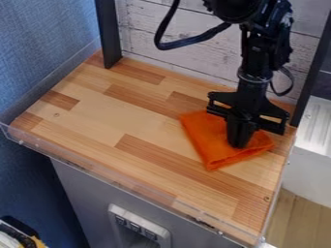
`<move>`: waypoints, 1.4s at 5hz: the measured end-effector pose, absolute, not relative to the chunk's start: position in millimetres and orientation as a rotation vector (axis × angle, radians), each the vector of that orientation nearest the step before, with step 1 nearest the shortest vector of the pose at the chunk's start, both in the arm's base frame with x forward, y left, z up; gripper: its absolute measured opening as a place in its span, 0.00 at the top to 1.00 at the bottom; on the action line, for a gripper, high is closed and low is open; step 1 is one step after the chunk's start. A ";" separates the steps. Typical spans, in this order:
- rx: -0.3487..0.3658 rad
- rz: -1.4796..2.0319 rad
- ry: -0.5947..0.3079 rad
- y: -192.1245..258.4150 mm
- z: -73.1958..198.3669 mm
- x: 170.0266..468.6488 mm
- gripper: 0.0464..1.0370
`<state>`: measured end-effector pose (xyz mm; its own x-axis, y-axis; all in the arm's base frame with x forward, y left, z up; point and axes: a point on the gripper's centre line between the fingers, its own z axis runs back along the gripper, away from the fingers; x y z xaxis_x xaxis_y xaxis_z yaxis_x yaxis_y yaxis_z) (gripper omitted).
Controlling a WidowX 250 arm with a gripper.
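a folded orange cloth [202, 135] lies on the two-toned wood-block tabletop [123, 118], toward the right.

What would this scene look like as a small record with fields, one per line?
Robot: black arm, coming in from the top of the picture
Gripper: black, pointing down at the cloth, seemingly touching it; grip unclear
Cloth: orange, lying folded under the gripper
Cloth's place: right part of the table, as pictured
Table: wood in lighter and darker strips
Front edge: low clear guard
Behind: pale planks between dark posts
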<state>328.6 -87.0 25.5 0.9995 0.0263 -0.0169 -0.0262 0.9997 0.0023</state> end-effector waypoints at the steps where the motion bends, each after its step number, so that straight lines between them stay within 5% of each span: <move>1: 0.003 0.011 0.028 -71.8 28.1 332.3 0.55; 3: -0.003 -0.009 0.020 -40.6 45.2 349.0 0.04; 7: -0.017 -0.019 -0.016 15.2 65.9 367.4 0.04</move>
<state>367.4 15.2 65.9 0.9997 -0.0192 0.0166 0.0195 0.9997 -0.0170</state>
